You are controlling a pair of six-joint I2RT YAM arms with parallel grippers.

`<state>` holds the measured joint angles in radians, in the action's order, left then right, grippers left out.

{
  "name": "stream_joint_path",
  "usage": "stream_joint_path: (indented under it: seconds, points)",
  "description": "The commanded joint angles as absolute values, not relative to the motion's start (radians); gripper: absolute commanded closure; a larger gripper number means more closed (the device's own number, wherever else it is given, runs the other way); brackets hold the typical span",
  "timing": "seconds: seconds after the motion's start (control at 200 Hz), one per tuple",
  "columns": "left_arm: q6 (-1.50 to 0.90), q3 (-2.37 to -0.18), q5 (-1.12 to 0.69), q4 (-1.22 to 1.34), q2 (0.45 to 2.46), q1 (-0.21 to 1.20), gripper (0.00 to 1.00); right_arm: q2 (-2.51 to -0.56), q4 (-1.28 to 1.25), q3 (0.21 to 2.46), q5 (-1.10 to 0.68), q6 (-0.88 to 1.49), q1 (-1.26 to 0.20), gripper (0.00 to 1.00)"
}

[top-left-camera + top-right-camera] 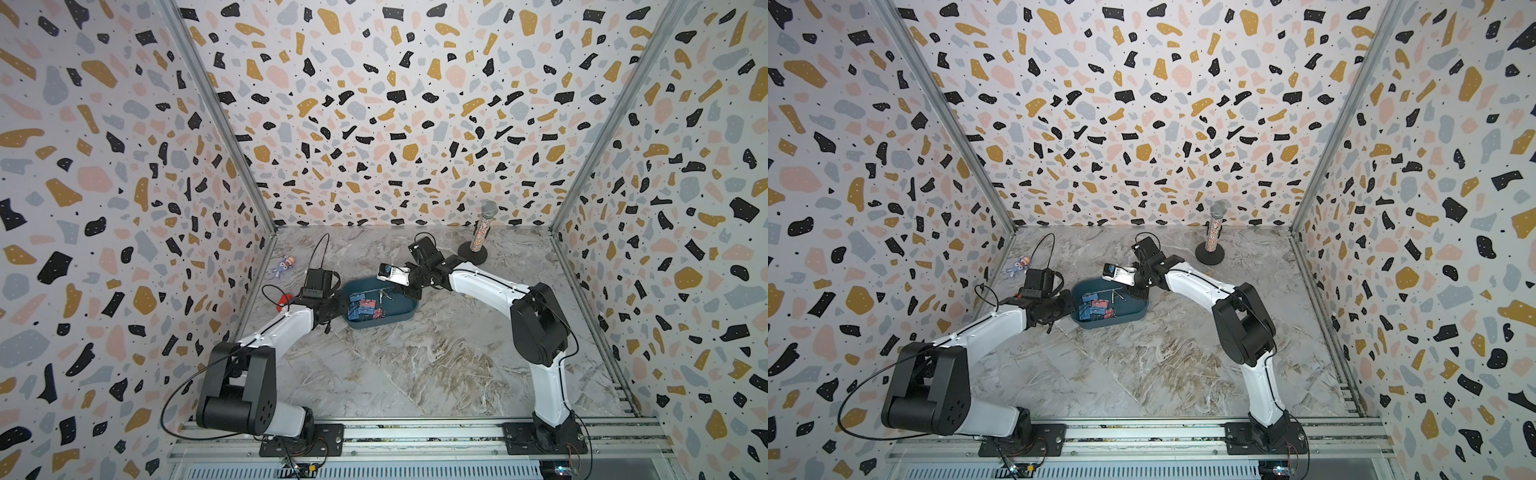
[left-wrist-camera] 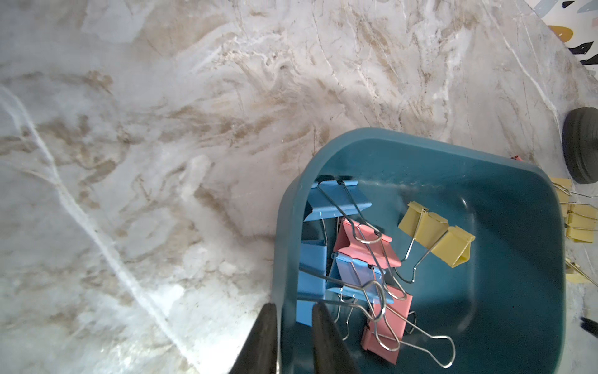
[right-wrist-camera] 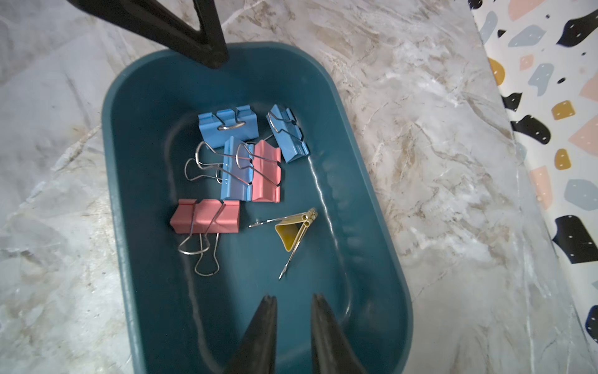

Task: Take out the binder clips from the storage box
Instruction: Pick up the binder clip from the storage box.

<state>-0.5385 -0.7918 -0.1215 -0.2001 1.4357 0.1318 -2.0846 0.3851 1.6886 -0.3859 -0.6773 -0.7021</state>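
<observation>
Clips: blue, pink and yellow, loose in the box, mostly toward one end. Box location: on the table, between the arms. Further yellow clips: on the table just beside the box. Left gripper: fingers slightly apart at the box's rim. Right gripper: fingers slightly apart, empty, above the box's other end.

Marble tabletop carries storage box, microphone, purple toy.
</observation>
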Motion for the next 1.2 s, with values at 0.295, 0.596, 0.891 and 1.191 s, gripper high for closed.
stream_joint_path:
  seconds: [0.295, 0.596, 0.891, 1.191]
  points:
    - [-0.535, -0.79, -0.114, -0.21, 1.404, 0.127, 0.76, -2.208, 0.604, 1.889, -0.374, -0.677, -0.719, 0.73]
    - [-0.535, -0.79, -0.115, -0.211, 1.397, 0.127, 0.76, -2.258, 0.676, 1.946, -0.365, -0.664, -0.73, 0.7]
    - [-0.536, -0.79, -0.115, -0.211, 1.392, 0.127, 0.76, -2.3, 0.688, 1.986, -0.342, -0.64, -0.739, 0.69]
    - [-0.536, -0.788, -0.115, -0.211, 1.39, 0.127, 0.76, -2.342, 0.7, 2.022, -0.304, -0.619, -0.744, 0.67]
